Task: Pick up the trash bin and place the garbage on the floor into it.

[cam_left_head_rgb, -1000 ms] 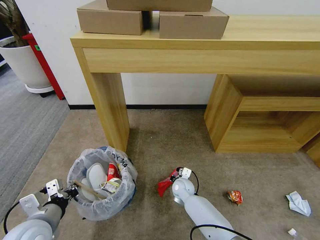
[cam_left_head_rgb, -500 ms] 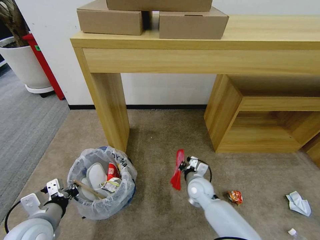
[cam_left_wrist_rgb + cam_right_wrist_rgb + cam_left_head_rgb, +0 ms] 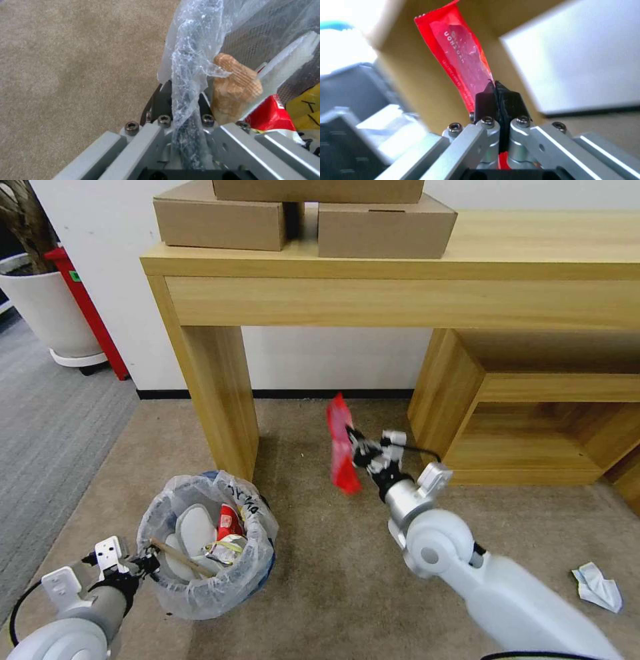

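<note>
Trash bin (image 3: pixel 207 553), small, round and blue, lined with a crinkly translucent whitish plastic bag with black lettering, sits on the tan short-pile carpet (image 3: pixel 320 593) near the pale wooden desk leg (image 3: pixel 220 400). The left gripper (image 3: pixel 143 565) is closed on the rim of its liner, and the left wrist view shows the film pinched between the jaws. Inside lie red wrappers, white pieces and a wooden stick (image 3: pixel 179 558).

The right gripper (image 3: pixel 357 450) is raised above the carpet, well apart from the bin, its jaws clamped on one edge of a long red plastic wrapper (image 3: pixel 341 447). That hold looks thin: a quick swing could let the flapping wrapper slip free, or a release short of the rim would drop it onto the carpet. A crumpled white paper (image 3: pixel 598 588) lies far to the right.
</note>
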You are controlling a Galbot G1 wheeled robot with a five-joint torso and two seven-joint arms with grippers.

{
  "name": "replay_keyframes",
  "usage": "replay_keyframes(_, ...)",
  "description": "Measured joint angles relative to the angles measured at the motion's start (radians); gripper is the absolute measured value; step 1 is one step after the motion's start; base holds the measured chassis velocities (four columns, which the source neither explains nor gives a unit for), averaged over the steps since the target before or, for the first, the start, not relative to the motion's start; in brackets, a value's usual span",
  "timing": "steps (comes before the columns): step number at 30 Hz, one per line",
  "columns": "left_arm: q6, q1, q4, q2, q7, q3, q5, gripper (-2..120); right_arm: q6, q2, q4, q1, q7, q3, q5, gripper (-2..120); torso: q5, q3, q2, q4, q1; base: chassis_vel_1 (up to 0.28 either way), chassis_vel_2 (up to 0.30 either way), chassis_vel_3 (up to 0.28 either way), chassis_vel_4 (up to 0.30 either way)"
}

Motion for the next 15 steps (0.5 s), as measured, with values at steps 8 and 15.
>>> replay_keyframes(8, 0.002, -0.006, -0.006, 0.005, -0.002, 0.000, -0.006, 1, 0.128, -0.002, 0.006, 0.159, -0.169, -0.191, 0.106, 0, -0.0001, 0.000, 0.000, 0.0000, 0.000, 0.000, 0.000, 0.000, 0.000)
replay_keyframes(15, 0.003, -0.018, -0.007, 0.003, -0.007, 0.000, -0.014, 1, 0.179, 0.058, -0.057, 0.257, -0.219, -0.367, 0.104, 0, -0.0002, 0.000, 0.000, 0.0000, 0.000, 0.000, 0.000, 0.000, 0.000)
